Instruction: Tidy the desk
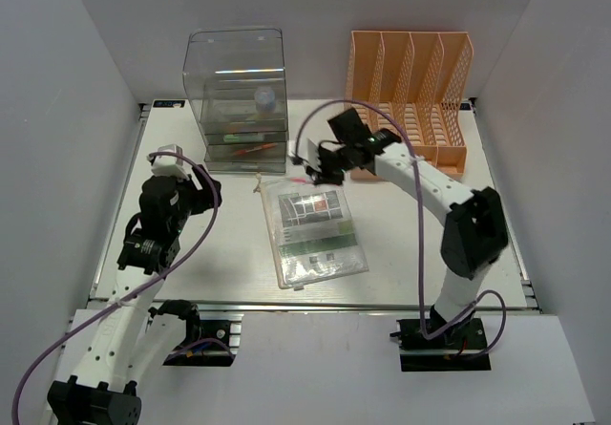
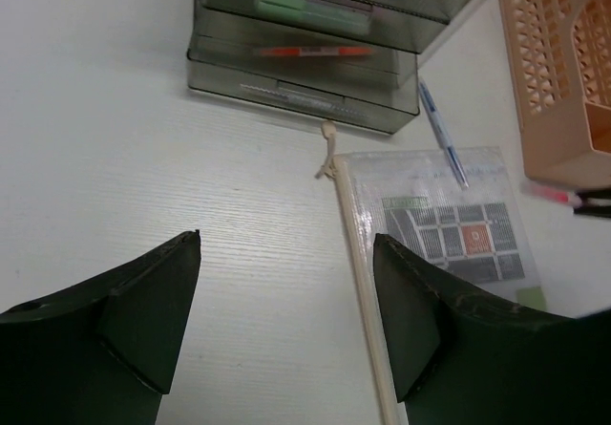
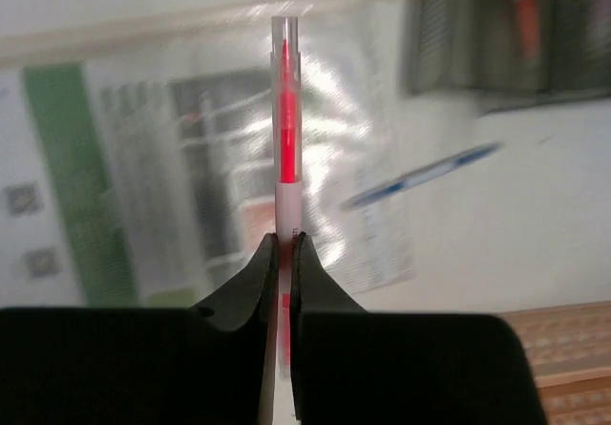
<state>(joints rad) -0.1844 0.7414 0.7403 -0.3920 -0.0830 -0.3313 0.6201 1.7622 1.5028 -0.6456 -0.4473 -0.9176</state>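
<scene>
The white desk (image 1: 401, 244) holds a clear zip pouch of printed papers (image 1: 313, 229) at its middle. My right gripper (image 3: 286, 238) is shut on a red pen (image 3: 285, 110) and holds it above the pouch (image 3: 191, 158); in the top view the gripper (image 1: 315, 169) hovers over the pouch's far edge. A blue pen (image 3: 425, 174) lies with one end on the pouch's far edge and the other on the desk by the drawer box. My left gripper (image 2: 286, 239) is open and empty over bare desk (image 2: 143, 158), just left of the pouch's zip edge (image 2: 358, 282); in the top view it (image 1: 206, 194) is at the left.
A clear drawer box (image 1: 236, 100) with green and orange items inside stands at the back left, also in the left wrist view (image 2: 305, 33). An orange file rack (image 1: 410, 95) stands at the back right. White walls enclose the desk on three sides.
</scene>
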